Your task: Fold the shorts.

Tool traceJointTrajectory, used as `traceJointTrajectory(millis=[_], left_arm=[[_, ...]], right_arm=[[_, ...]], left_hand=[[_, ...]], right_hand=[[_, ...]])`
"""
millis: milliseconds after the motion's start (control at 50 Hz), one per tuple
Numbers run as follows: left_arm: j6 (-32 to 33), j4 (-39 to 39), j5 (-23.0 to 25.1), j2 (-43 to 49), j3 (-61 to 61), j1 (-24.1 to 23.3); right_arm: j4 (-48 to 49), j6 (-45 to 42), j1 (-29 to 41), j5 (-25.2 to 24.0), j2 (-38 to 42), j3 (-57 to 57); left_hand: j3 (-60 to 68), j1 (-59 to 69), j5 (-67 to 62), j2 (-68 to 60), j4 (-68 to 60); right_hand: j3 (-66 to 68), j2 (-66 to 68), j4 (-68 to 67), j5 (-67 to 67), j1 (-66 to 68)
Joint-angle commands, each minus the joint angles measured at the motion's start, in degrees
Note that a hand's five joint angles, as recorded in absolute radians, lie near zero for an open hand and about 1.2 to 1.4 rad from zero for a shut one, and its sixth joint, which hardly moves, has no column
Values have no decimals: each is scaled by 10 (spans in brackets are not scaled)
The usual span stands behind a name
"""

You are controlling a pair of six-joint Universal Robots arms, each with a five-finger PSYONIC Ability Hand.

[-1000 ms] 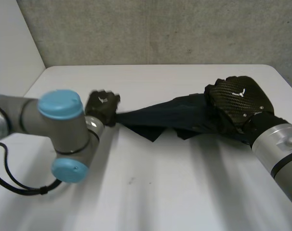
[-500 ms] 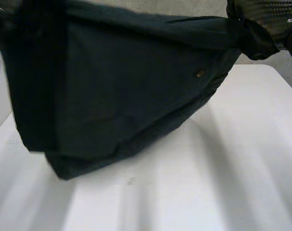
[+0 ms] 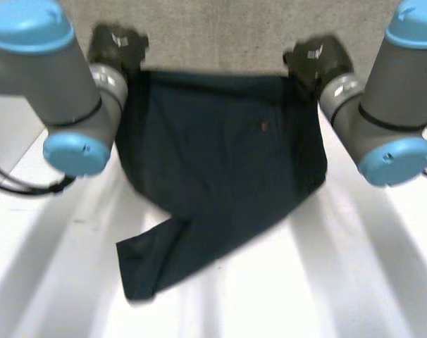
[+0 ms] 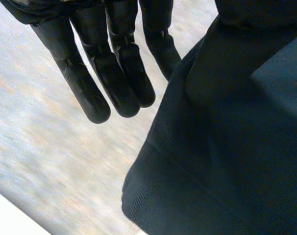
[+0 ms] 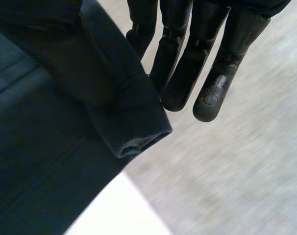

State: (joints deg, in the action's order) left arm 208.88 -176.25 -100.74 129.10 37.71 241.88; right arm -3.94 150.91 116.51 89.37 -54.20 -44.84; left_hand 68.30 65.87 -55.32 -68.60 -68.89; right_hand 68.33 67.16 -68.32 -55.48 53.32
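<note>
The dark blue-green shorts (image 3: 220,162) hang spread between my two hands, raised above the white table (image 3: 340,282). My left hand (image 3: 118,46) pinches one top corner of the waistband and my right hand (image 3: 316,60) pinches the other. A lower leg (image 3: 150,260) trails down toward the near left and rests on the table. In the left wrist view straight fingers (image 4: 119,73) lie beside the gathered cloth (image 4: 236,147). In the right wrist view the fingers (image 5: 187,63) also point straight, with a rolled cloth edge (image 5: 129,122) held next to them.
My left arm (image 3: 51,84) and right arm (image 3: 390,105) stand high at either side of the shorts. A grey wall (image 3: 213,35) rises behind the table's far edge. Bare table lies to the right of the hanging cloth.
The shorts were stretched low over the table between the hands. Both hands have lifted them, and the cloth now hangs open from its two top corners.
</note>
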Motion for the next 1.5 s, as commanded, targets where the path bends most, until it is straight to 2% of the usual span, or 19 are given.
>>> traceJointTrajectory(millis=[20,80,180,260,320,440,520,600,700,800,920,980,1000,1040,1060,1120,1280,1360,1500], left_arm=[[-35,-64,-34,-9,-222,-18],[-74,-88,-32,-68,-202,-30],[-112,-98,-28,-143,-79,-16],[-117,-128,-25,-185,37,-2],[-117,-146,-21,-203,130,0],[-117,-151,10,-199,293,1],[-117,-160,25,-173,404,3],[-106,-157,21,-124,459,1],[-89,-142,19,-117,510,-4],[-60,-104,17,-182,574,-3],[1,-53,24,-272,654,-6],[12,-54,24,-298,677,-6],[11,-59,23,-310,683,-7],[10,-66,23,-318,685,-7],[8,-71,22,-323,684,-11],[7,-79,20,-330,666,-30],[-26,-81,12,-357,586,-77],[-41,-78,4,-363,555,-81],[-48,-74,-11,-363,520,-102]], right_arm=[[307,13,-3,10,-36,51],[408,32,-3,12,-71,6],[408,46,-1,11,-96,-49],[341,44,-2,10,-101,-81],[255,44,-7,8,-99,-95],[128,40,-5,4,-68,-125],[80,29,-4,-4,-47,-158],[42,-4,-3,-33,-24,-204],[10,-36,-2,-54,-27,-270],[-7,-40,-8,-61,-51,-342],[-18,-43,-8,-75,-139,-437],[-17,-36,-9,-90,-171,-471],[-12,-32,-9,-92,-177,-479],[1,-22,-9,-95,-187,-494],[25,-3,-8,-94,-193,-509],[86,68,-7,-91,-202,-538],[113,270,14,-100,-192,-548],[128,310,33,-95,-150,-539],[166,306,42,-63,-61,-496]], left_hand=[[117,141,-147,-114,-111],[117,141,-147,-114,-111],[117,141,-147,-114,-111],[117,141,-147,-114,-111],[117,141,-147,-114,-111],[117,141,-147,-114,-111],[117,141,-147,-114,-111],[117,141,-147,-114,-111],[117,141,-147,-114,-111],[117,141,-147,-114,-111],[117,141,-147,-114,-111],[117,141,-147,-114,-111],[117,141,-147,-114,-111],[117,141,-147,-114,-111],[117,141,-147,-114,-111],[117,141,-147,-114,-111],[117,141,-147,-114,-111],[117,141,-147,-114,-111],[117,141,-147,-114,-111]], right_hand=[[117,128,-117,-145,267],[117,128,-117,-145,267],[117,128,-117,-145,267],[117,128,-117,-145,267],[117,128,-117,-145,267],[117,128,-117,-145,267],[117,128,-117,-145,267],[117,128,-117,-145,267],[117,128,-117,-145,267],[117,128,-117,-145,267],[117,128,-117,-145,267],[117,128,-117,-145,267],[64,76,-64,-92,214],[-186,-174,186,157,-36],[-409,-397,409,380,-259],[-572,-560,572,544,-422],[-583,-572,583,555,-433],[-583,-572,583,555,-433],[-581,-569,581,552,-431]])
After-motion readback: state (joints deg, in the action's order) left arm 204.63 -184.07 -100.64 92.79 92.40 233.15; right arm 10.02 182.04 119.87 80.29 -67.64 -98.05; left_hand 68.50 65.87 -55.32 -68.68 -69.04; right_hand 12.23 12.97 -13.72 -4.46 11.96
